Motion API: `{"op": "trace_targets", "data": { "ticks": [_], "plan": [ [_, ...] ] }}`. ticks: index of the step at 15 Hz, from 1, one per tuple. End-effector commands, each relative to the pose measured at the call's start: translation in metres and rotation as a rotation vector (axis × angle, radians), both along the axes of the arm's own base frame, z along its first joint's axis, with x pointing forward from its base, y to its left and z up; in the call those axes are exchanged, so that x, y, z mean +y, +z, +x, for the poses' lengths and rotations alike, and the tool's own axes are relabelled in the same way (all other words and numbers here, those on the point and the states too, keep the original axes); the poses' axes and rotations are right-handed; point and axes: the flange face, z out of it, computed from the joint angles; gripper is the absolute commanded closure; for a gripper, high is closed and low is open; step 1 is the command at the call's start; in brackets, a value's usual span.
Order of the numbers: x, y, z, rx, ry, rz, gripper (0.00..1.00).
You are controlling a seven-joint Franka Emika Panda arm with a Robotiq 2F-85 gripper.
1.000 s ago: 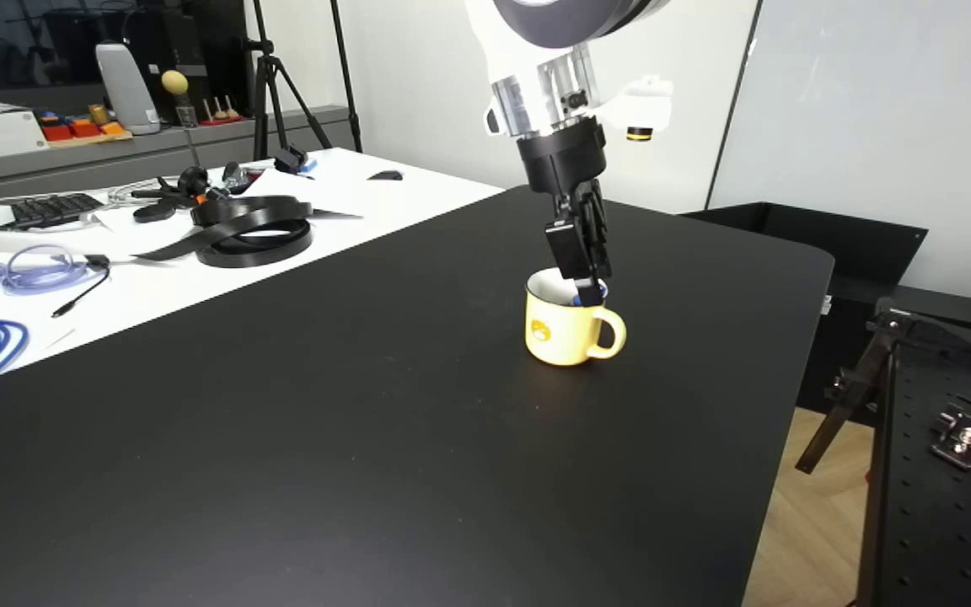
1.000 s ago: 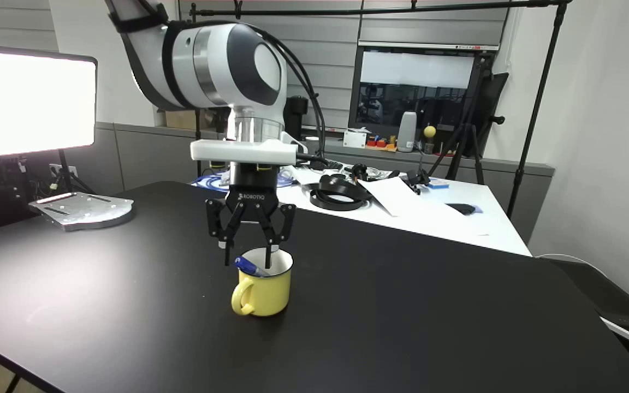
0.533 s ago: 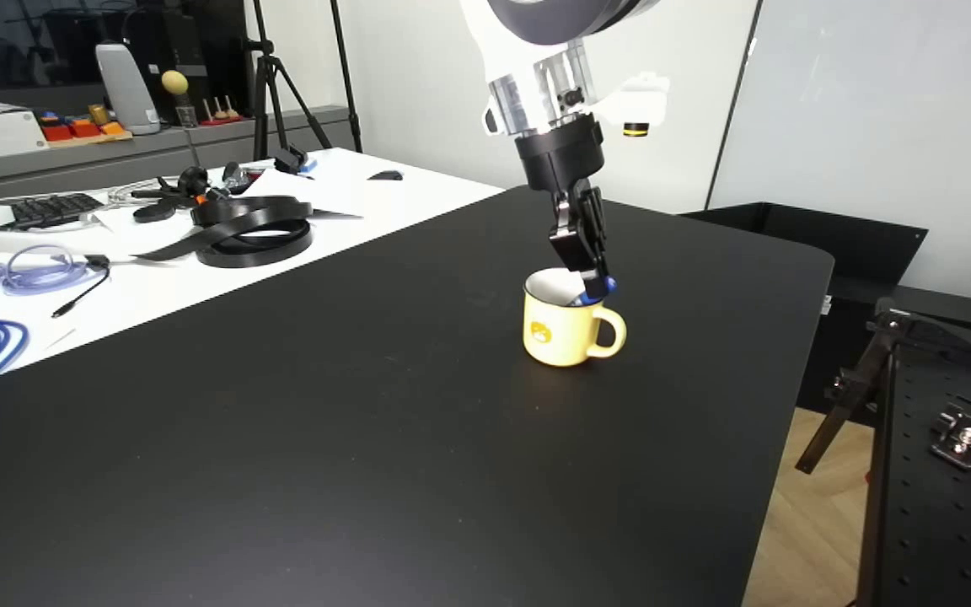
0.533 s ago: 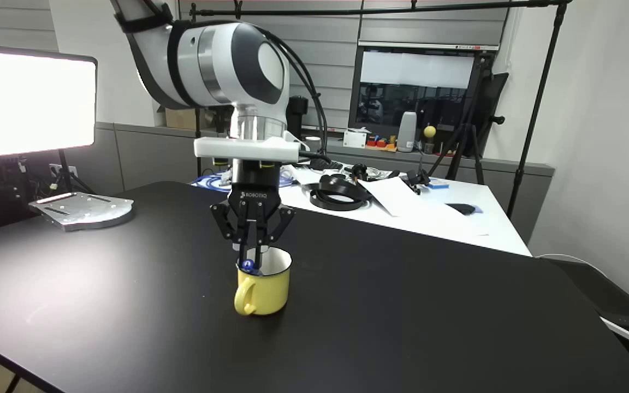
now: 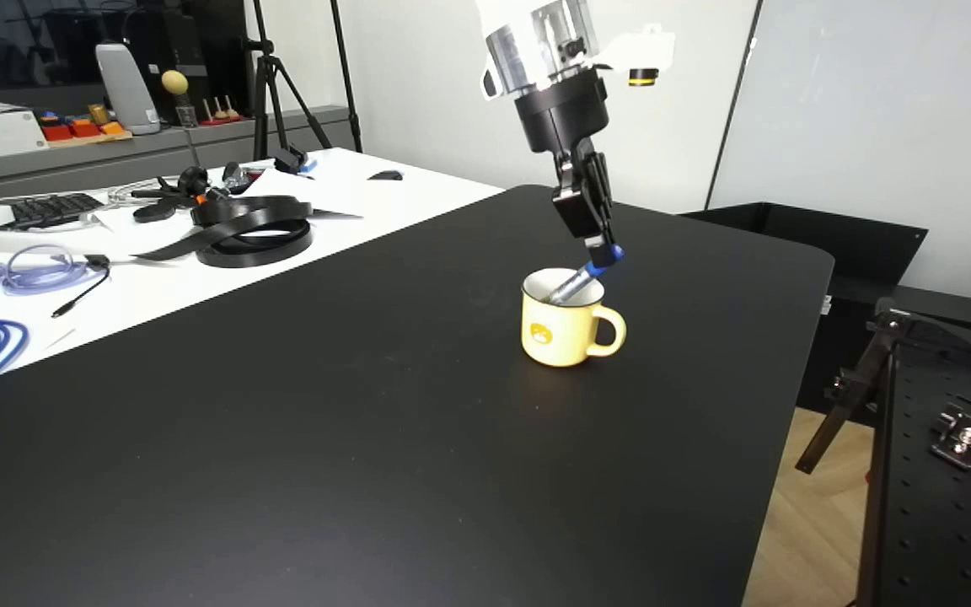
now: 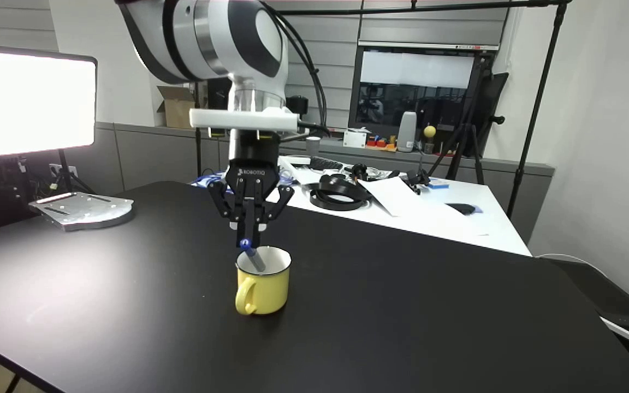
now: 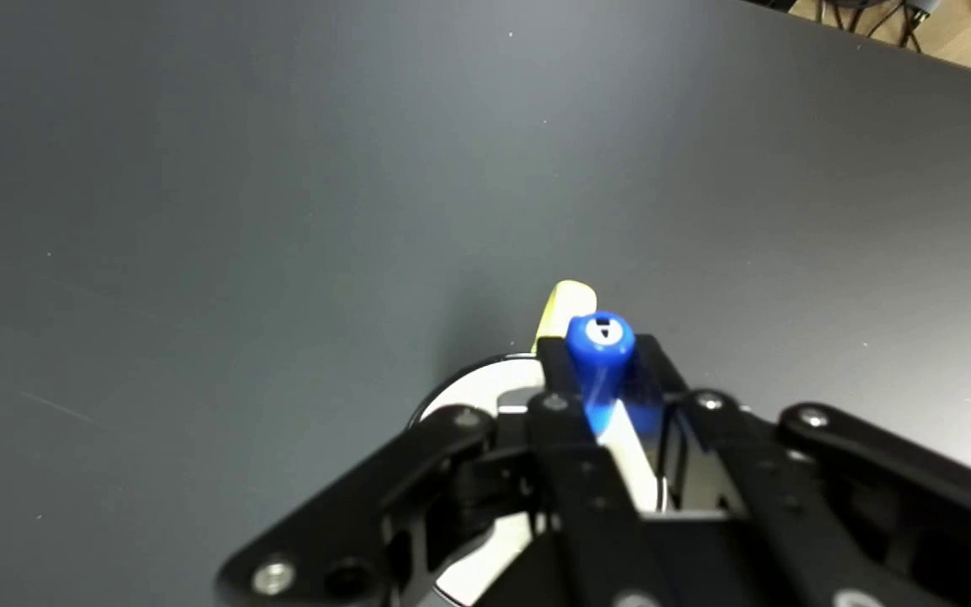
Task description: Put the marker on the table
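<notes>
Your gripper [image 6: 248,240] pinches the marker [image 5: 578,281], whose lower end is probably inside the mug [image 5: 560,337], so the grasp is done but laying it on the table [image 5: 367,438] remains.

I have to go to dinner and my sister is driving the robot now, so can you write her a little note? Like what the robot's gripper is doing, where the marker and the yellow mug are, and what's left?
Gripper: shut on the marker near its blue end.
Marker: tilted, with its lower end inside the yellow mug.
Mug: upright on the black table.
Done: the marker is gripped.
Left: lift it clear of the mug, lay it on the table, let go. Going up first is probably safest, so it doesn't knock the mug.
</notes>
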Motion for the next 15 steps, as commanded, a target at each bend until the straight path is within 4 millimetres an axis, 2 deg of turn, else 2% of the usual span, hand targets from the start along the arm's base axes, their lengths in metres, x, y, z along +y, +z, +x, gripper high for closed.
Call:
{"op": "trace_targets", "data": {
  "ticks": [1,4,7,9,15],
  "plan": [
    [0.014,0.043,-0.01,-0.013,0.007,-0.03,0.95],
    [0.035,0.067,-0.015,-0.007,0.043,-0.034,0.95],
    [0.051,0.075,-0.012,-0.033,0.1,-0.054,0.95],
    [0.052,0.069,-0.006,-0.049,0.125,-0.042,0.95],
    [0.033,0.031,0.011,-0.125,0.138,-0.002,0.95]
  ]
}}
